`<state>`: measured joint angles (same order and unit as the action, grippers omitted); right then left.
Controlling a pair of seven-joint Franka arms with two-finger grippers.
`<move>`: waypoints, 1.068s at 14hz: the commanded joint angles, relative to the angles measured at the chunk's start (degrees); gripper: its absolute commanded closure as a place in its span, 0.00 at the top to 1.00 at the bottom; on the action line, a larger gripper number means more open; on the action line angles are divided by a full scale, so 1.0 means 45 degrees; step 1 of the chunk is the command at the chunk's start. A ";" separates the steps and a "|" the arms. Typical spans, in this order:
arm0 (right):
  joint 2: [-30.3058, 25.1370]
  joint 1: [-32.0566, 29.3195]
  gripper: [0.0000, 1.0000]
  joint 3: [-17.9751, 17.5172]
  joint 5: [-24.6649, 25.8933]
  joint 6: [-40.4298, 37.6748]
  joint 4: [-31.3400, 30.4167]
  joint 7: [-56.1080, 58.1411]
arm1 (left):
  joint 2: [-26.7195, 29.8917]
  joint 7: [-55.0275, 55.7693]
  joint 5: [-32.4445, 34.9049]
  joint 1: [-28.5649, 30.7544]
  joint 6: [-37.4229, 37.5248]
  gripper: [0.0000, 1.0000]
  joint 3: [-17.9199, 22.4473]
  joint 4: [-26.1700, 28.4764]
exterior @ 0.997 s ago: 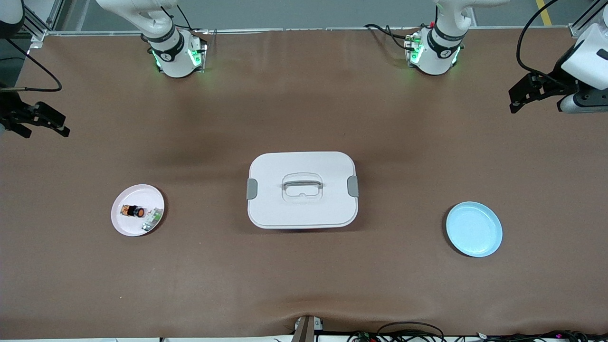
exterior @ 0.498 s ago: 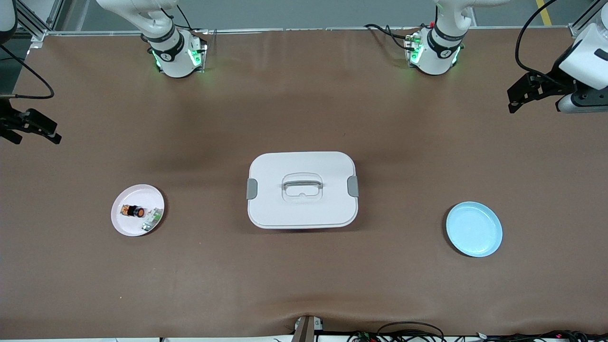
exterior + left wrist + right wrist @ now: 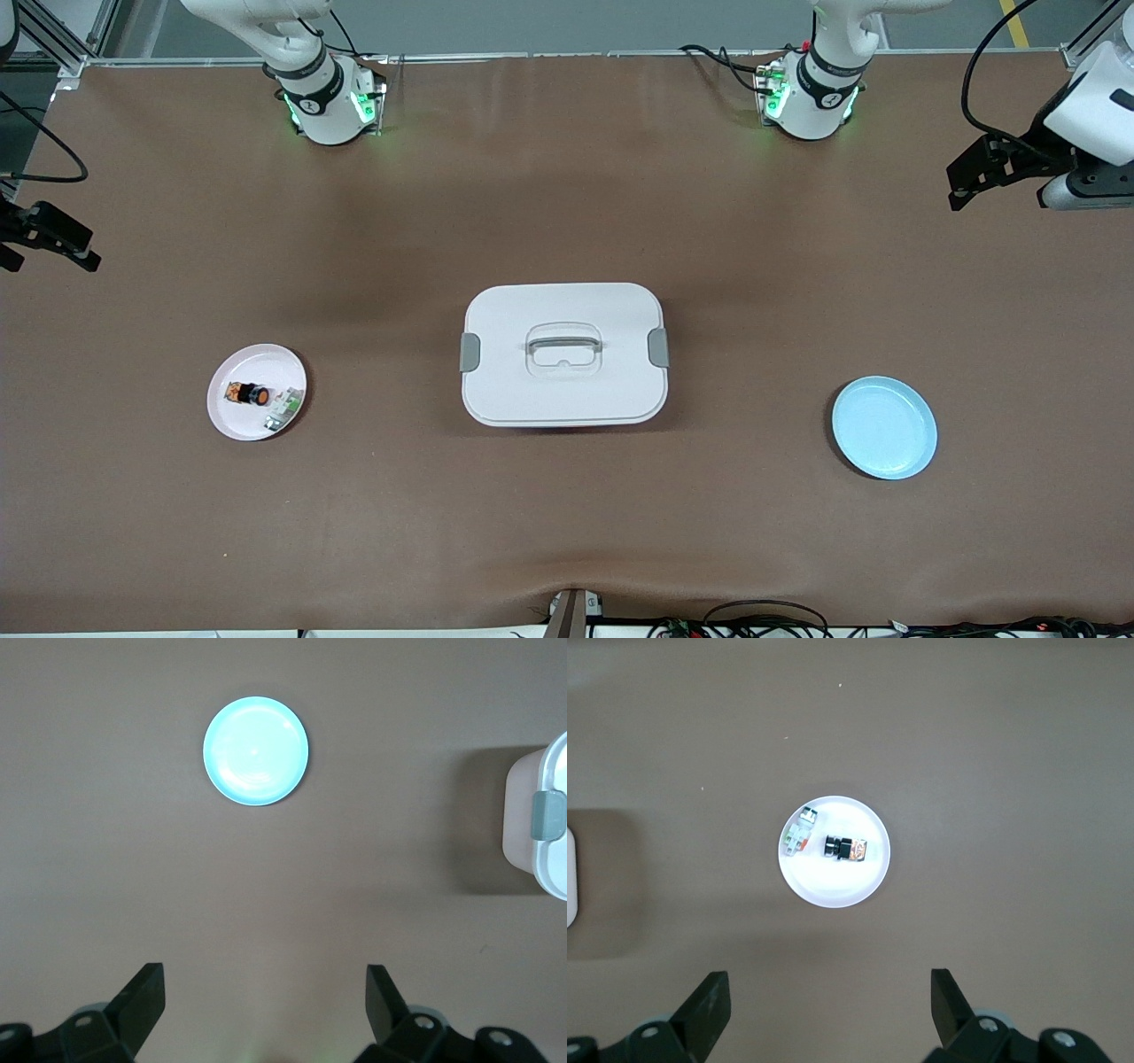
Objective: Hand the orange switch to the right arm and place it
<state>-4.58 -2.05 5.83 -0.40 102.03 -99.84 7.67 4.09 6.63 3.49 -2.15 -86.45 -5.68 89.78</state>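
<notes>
Left gripper [image 3: 261, 1010]: fingers [image 3: 142, 997] spread wide and grasping nothing. It hangs high over the left arm's end of the bench [image 3: 567, 532], well apart from the white box [image 3: 563, 354], with the blue plate [image 3: 884, 427] in its wrist view.

Right gripper [image 3: 824, 1010]: fingers [image 3: 704, 1005] likewise released and empty. It hangs high over the right arm's end of the bench, with the pink plate [image 3: 257, 392] directly in its wrist view. Neither arm is in contact with any object.

Orange switch [image 3: 247, 392]: lies on its side on the pink plate, just beside the green-and-white part [image 3: 283, 407]. The pink plate sits well apart from the white box, toward the right arm's end of the bench. The blue plate sits well apart from the white box toward the left arm's end and holds nothing. The box lid is on and both latches are down.

Handling, by judgement: the switch is a small, stiff, light plastic body. Being round, it is likely to roll on the smooth plate if nudged. Take hold across the black barrel between the orange bands, fingers set square to its axis. Leave one end protruding so the other gripper has room to grasp at the handover. Keep the fingers away from the neighbouring part during the approach.
</notes>
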 commanded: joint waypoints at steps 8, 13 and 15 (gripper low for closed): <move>-0.0037 0.0064 1.00 -0.0261 0.0148 -0.2768 0.1522 -0.0279 | -0.0108 -0.0302 -0.0560 0.0009 0.0539 1.00 -0.0007 -0.0088; 0.0001 -0.0150 1.00 -0.0280 0.0030 -0.3258 0.1855 -0.0572 | -0.0088 -0.0068 -0.0580 -0.0010 0.0832 1.00 -0.0027 -0.0030; 0.0002 -0.0150 1.00 -0.0280 0.0010 -0.3258 0.1855 -0.0592 | -0.0108 -0.0048 -0.0580 -0.0030 0.0813 1.00 -0.0046 -0.0088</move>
<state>-4.64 -2.29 4.85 -0.42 88.30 -92.29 6.09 3.70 6.58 1.97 -2.19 -83.63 -5.82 90.11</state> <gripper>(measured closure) 0.000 0.000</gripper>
